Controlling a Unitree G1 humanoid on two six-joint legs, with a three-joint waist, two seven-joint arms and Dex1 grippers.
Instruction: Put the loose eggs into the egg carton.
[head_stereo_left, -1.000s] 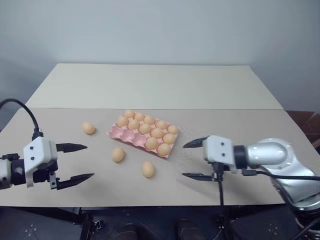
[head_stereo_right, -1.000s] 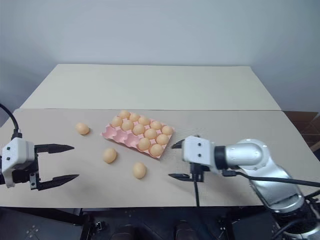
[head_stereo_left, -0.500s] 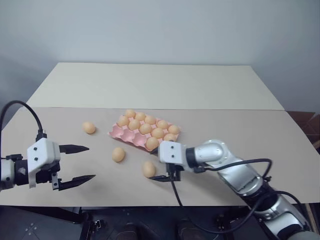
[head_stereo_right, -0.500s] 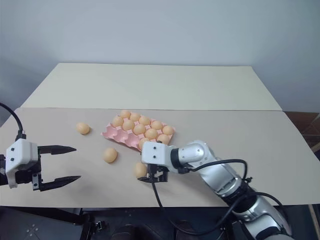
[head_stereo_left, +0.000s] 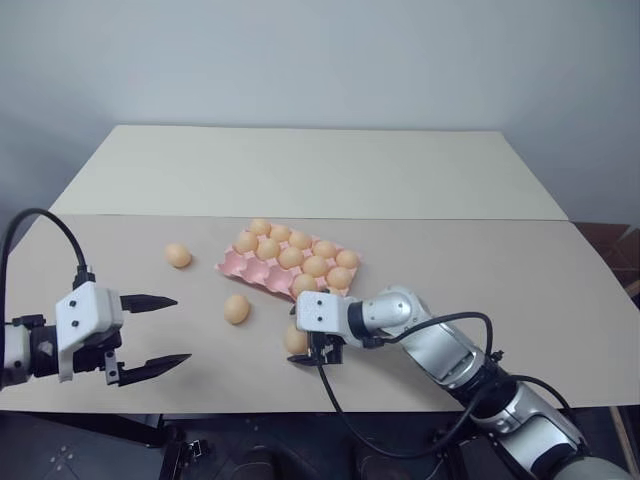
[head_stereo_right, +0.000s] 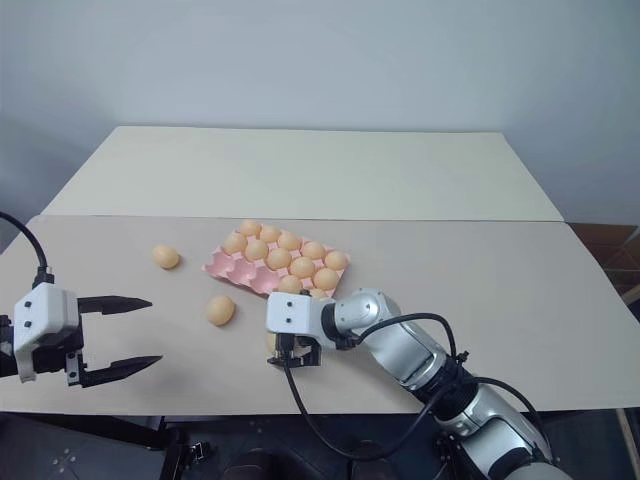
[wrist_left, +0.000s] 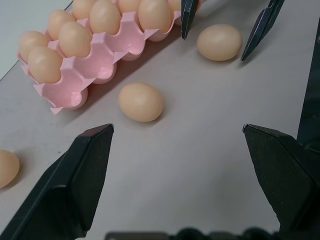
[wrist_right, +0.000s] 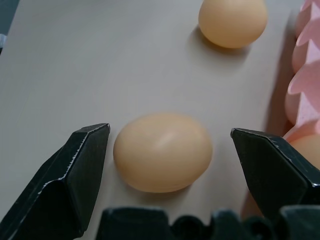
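The pink egg carton (head_stereo_left: 233, 264) lies mid-table, most cups filled, a few cups at its left end bare. Three loose eggs lie on the table: one far left (head_stereo_left: 178, 255), one in front of the carton (head_stereo_left: 237, 308), and the nearest one (wrist_right: 162, 151). My right gripper (head_stereo_left: 303, 347) is down at the table and open, one finger on each side of that nearest egg (head_stereo_left: 293, 339), not closed on it. At the left, my left gripper (head_stereo_left: 180, 328) hovers open and empty, well apart from the eggs.
A brown mat (head_stereo_left: 480, 260) covers the near half of the table, and a pale tabletop (head_stereo_left: 300, 170) stretches behind it. The front edge of the table runs just below both grippers. In the right wrist view the carton's wall (wrist_right: 306, 60) stands close beside the gripper.
My right arm has swung left and down from the carton's right side to the nearest egg, and its open fingers now straddle it. The left gripper has stayed put.
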